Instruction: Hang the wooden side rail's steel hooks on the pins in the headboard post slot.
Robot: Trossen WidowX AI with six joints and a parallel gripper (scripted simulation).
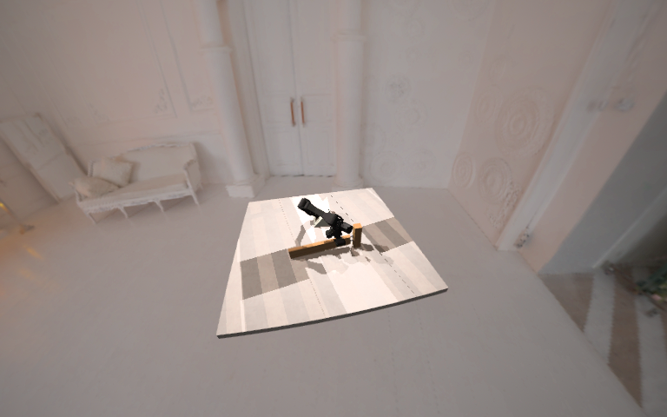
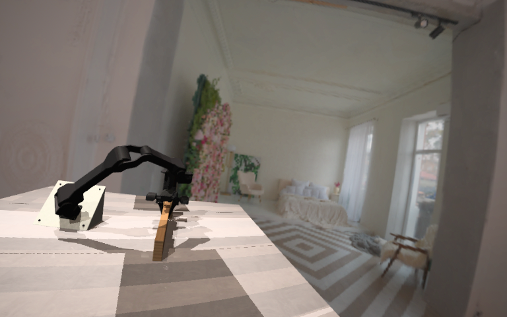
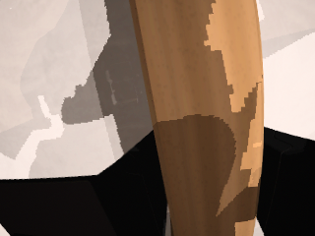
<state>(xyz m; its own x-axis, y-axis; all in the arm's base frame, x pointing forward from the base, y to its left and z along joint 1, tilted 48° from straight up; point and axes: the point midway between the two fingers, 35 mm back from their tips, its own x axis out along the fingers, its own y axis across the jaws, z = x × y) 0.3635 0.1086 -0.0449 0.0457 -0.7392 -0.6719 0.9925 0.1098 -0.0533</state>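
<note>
The gripper (image 1: 340,241) (image 2: 166,205) (image 3: 192,129) is grasping the wooden side rail (image 1: 314,248) (image 2: 161,228) (image 3: 197,88); keeping the headboard post (image 1: 357,235) ahead of its fingers squarely aligned should help hooking.

The hand (image 3: 192,129) grips the wooden rail (image 3: 197,88) between black fingers.

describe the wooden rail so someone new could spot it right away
On the pale table, find the black arm. Its gripper grips the rail. It's the long, low orange-brown bar, unlike the short upright post nearby.
</note>
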